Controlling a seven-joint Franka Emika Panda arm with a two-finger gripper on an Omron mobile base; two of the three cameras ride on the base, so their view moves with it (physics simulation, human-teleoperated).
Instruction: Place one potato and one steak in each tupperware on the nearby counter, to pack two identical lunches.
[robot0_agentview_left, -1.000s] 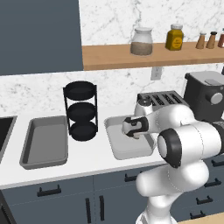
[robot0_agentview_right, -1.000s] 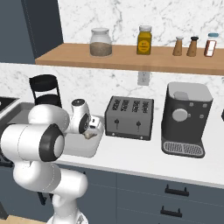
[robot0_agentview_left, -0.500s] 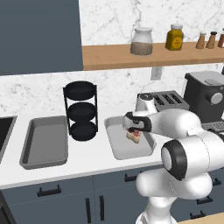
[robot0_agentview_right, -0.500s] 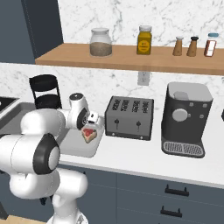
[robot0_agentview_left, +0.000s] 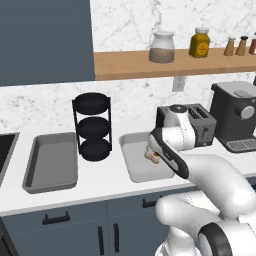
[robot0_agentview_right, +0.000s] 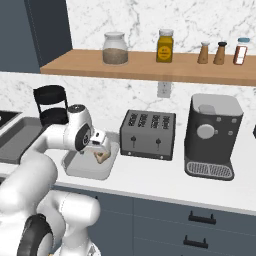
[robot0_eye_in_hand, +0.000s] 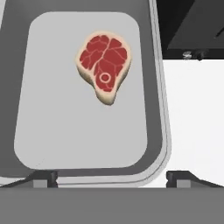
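I am hovering the hand (robot0_eye_in_hand: 111, 177) over the near tupperware (robot0_eye_in_hand: 153, 100), the grey tray sitting on the white table (robot0_agentview_left: 115, 182) between the black tiered rack (robot0_agentview_left: 92, 127) and the toaster (robot0_agentview_right: 148, 134). The hand is released, its tips standing wide apart at the bottom of the hand view with nothing between them. One steak (robot0_eye_in_hand: 104, 65) is lying flat on the tray floor, toward the far end and a little off centre, well clear of the rim; in the left base view I am seeing it just under the wrist (robot0_agentview_left: 152, 156). No potato is showing in this tray. A second grey tray (robot0_agentview_left: 50, 162) is sitting further left, beyond the rack, and looks bare inside.

Judging from this, the steak drop here is done and I am now clearing out. To do that well, I am planning to keep moving sideways off the tray, to its right and front, keeping the tips open so they are not snagging the tray wall or nudging the meat. The toaster is standing close beside the wrist, so I am favouring a sideways move toward the right and front.
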